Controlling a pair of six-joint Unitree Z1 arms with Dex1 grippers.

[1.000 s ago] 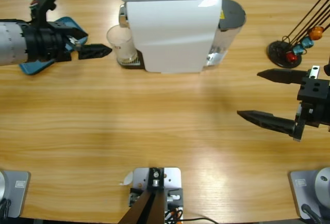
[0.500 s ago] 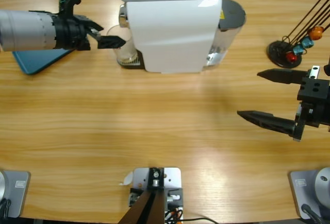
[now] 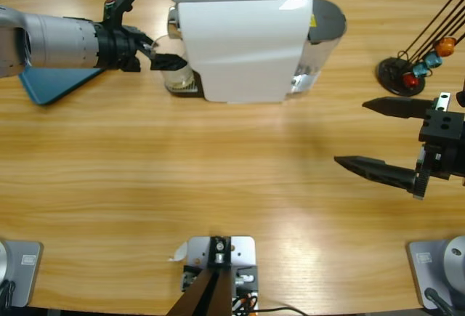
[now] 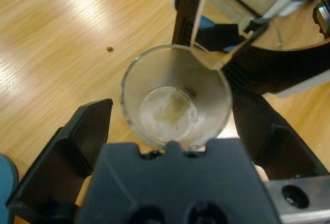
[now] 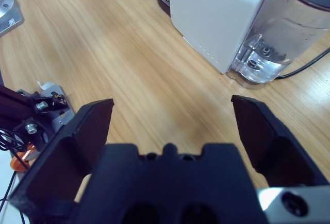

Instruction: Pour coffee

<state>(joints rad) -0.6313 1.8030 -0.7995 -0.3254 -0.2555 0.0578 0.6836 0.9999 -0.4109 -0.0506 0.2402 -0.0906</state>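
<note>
Left gripper [image 3: 173, 60] wide apart around the clear plastic cup [image 3: 176, 75] under the white coffee machine [image 3: 243, 40] spout, not clamped. Right gripper [image 3: 381, 138] spread open over bare table [image 3: 218, 178].

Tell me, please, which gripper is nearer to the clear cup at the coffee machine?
Left. The left gripper has its open jaws around the clear cup; the right gripper hangs open far across the table.

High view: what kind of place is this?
Probably a robot test bench set up as a coffee corner: a wooden table, a white coffee machine, a clear cup under its spout.
</note>
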